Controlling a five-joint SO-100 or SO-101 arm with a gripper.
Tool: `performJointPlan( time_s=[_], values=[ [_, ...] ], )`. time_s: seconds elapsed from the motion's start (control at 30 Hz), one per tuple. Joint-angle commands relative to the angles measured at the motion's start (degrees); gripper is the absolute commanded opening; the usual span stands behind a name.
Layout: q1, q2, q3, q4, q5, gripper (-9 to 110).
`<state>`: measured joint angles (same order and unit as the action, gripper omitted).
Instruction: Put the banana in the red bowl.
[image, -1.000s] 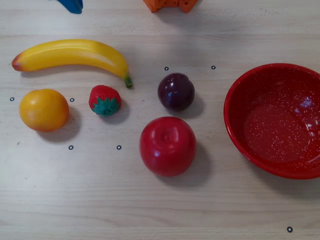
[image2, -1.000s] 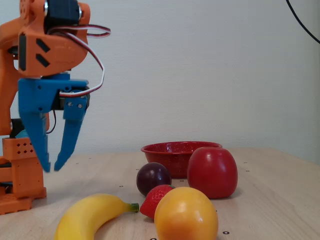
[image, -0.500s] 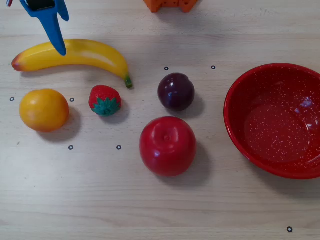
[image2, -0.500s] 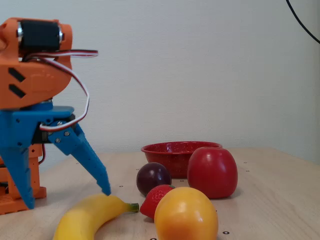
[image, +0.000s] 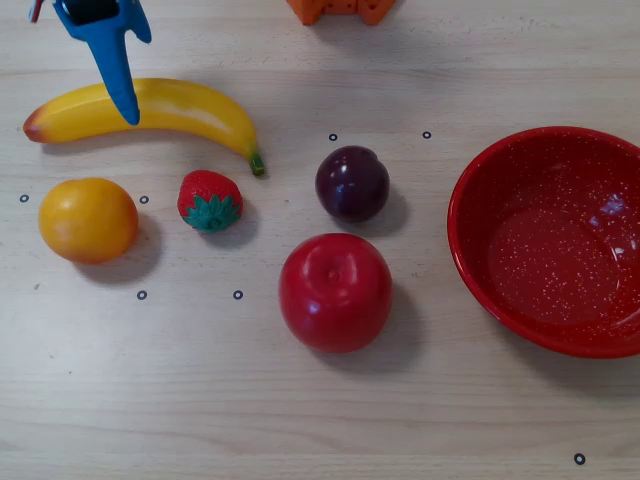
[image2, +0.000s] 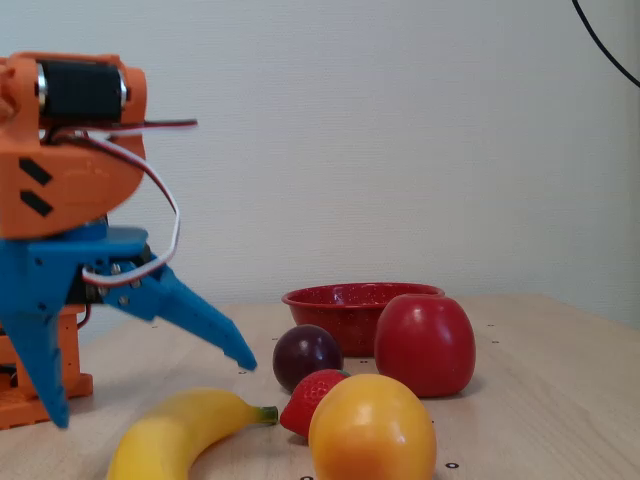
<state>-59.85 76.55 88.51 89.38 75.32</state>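
Blue two-finger gripper (image2: 148, 388) is spread wide, nothing between the fingers. In the fixed view one blue finger (image2: 190, 318) angles out toward the fruit, tip above the table; the other (image2: 38, 360) points down at far left, near the orange arm base (image2: 40, 380). In the overhead view only one blue finger (image: 118, 70) shows, coming in from the top-left corner, its tip overlapping the banana's upper middle; can't tell from that view whether it touches. The fixed view shows the tips clear of the banana.

Long curved glossy yellow toy banana (image: 150, 108) lies flat on the pale wood table (image: 320, 410), top left in the overhead view, reddish end at left, green stem tip at right pointing toward the strawberry. It is well apart from the large round glossy red speckled bowl (image: 555, 235), which sits at the right edge, upright and empty.

Between them: round yellow-orange fruit (image: 88, 220) just below the banana's left end, small red strawberry with green leaves (image: 210, 200) beside it, dark purple plum (image: 352, 183) mid-table, shiny red apple (image: 335, 291) just below the plum.
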Motion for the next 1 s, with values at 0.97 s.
performJointPlan(
  time_s=[0.97],
  values=[
    [4.57, -0.18, 8.26, -19.34, -5.45, 59]
  ],
)
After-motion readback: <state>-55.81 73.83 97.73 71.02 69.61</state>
